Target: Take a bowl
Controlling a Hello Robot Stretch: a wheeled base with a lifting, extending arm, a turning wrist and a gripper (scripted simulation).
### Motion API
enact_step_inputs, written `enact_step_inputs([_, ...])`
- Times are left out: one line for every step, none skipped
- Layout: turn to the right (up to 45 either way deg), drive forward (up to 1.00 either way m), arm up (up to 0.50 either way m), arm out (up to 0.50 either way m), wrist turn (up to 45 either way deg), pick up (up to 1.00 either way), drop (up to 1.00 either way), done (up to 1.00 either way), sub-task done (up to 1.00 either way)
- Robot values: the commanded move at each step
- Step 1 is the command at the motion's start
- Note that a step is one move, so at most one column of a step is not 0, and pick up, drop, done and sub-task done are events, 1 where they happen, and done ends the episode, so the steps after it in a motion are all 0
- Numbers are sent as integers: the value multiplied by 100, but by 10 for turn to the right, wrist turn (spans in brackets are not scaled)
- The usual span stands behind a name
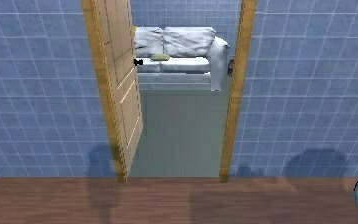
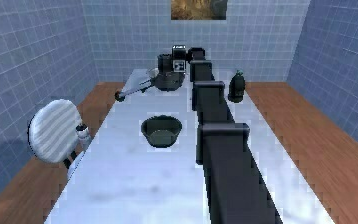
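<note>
Arm side view, nearest first. My arm (image 2: 227, 150) runs up the white table (image 2: 107, 185) as a dark bar. The bowl (image 2: 160, 131), dark and round, stands on the tabletop just beside the bar, on its picture-left side, about halfway along it. A white chair (image 2: 55, 132) stands at the table's left edge. My gripper (image 2: 159, 82) lies well beyond the bowl, toward the table's far end. Dark shapes sit at it, so I cannot tell whether it holds anything.

Judgement: the bowl lies short of the gripper and offset to picture-left. The reach must come back and shift that way.

The forward view adds a doorway (image 1: 182, 130) and, farther, a sofa (image 1: 177, 45).
</note>
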Motion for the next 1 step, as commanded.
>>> enact_step_inputs([0, 0, 0, 0, 360, 0, 0, 0, 0])
